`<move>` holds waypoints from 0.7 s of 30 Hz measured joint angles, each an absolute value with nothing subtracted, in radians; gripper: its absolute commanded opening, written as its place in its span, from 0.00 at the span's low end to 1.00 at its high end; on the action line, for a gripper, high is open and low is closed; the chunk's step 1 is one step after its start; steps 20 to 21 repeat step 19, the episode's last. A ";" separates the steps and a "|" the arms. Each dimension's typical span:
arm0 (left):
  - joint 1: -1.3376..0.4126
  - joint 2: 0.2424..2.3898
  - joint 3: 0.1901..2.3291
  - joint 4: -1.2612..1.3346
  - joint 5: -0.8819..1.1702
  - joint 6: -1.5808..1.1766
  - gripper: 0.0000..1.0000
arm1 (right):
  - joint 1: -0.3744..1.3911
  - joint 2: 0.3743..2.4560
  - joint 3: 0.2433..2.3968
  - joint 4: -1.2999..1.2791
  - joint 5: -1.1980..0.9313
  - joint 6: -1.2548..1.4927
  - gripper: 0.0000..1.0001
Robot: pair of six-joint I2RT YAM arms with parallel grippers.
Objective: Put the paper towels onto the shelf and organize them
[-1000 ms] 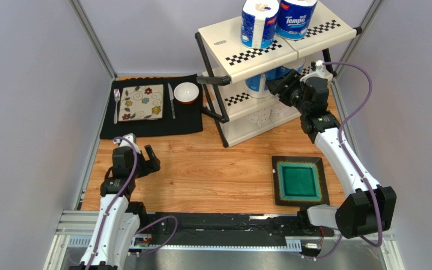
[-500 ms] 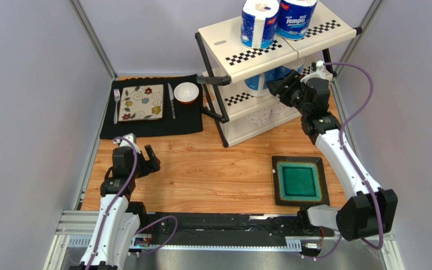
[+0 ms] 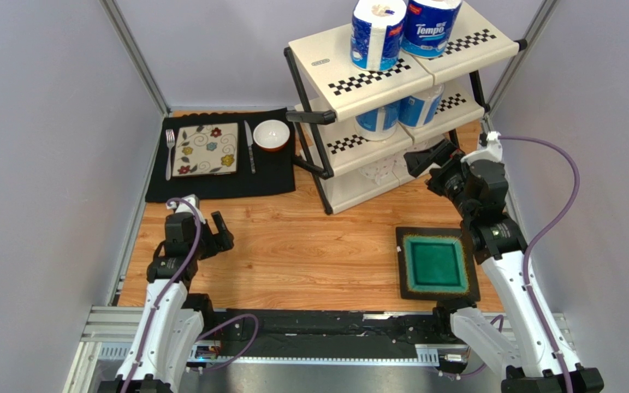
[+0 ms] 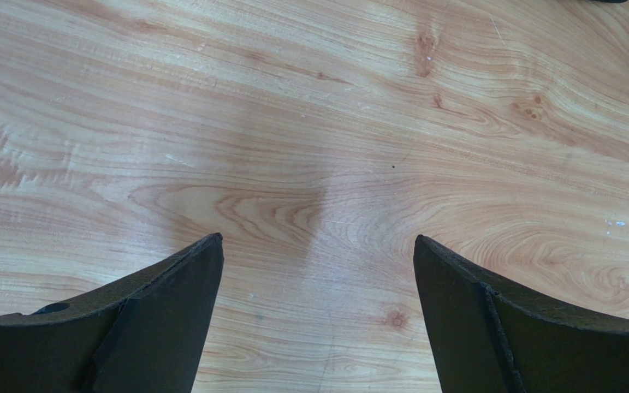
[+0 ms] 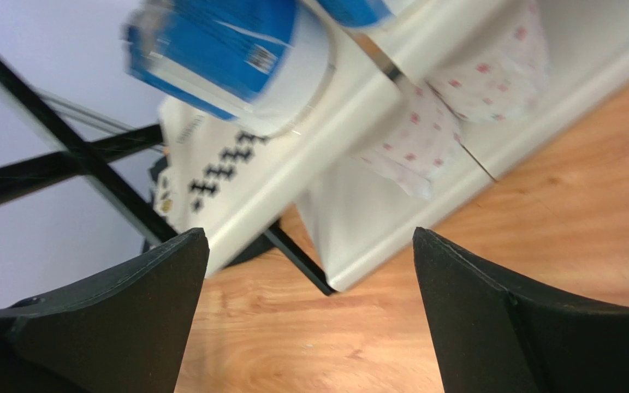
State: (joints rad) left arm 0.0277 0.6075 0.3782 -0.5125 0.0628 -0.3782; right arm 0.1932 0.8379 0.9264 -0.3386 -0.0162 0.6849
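The shelf [image 3: 359,65] stands at the back right. Two blue-wrapped paper towels [image 3: 378,33] [image 3: 430,24] stand on its top tier. Two more blue rolls [image 3: 379,120] [image 3: 420,106] sit on the middle tier, and pink-dotted white rolls [image 3: 385,169] lie on the bottom tier. My right gripper [image 3: 427,168] hangs open and empty just in front of the shelf. In the right wrist view it [image 5: 309,246] faces a blue roll [image 5: 227,57], the middle panel [image 5: 293,155] and a white roll [image 5: 424,139]. My left gripper [image 3: 204,213] [image 4: 318,246] is open over bare wood at the near left.
A black placemat [image 3: 219,176] at the back left carries a patterned plate [image 3: 206,149], a fork [image 3: 169,151], a knife [image 3: 249,146] and a small bowl [image 3: 271,133]. A green square tray [image 3: 435,262] lies below the right gripper, toward the near right.
My right gripper opened wide, left the blue roll on the middle tier and pulled back from the shelf toward the near right. The left arm stayed still.
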 measured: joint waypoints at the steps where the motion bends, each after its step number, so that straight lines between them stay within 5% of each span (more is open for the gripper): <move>1: 0.028 0.611 0.378 -0.512 0.062 -0.379 0.95 | 0.193 0.826 0.906 -0.355 -0.001 0.683 1.00; 21: 0.028 0.665 0.378 -0.514 0.047 -0.379 0.93 | 0.193 0.724 0.826 -0.535 0.210 0.683 1.00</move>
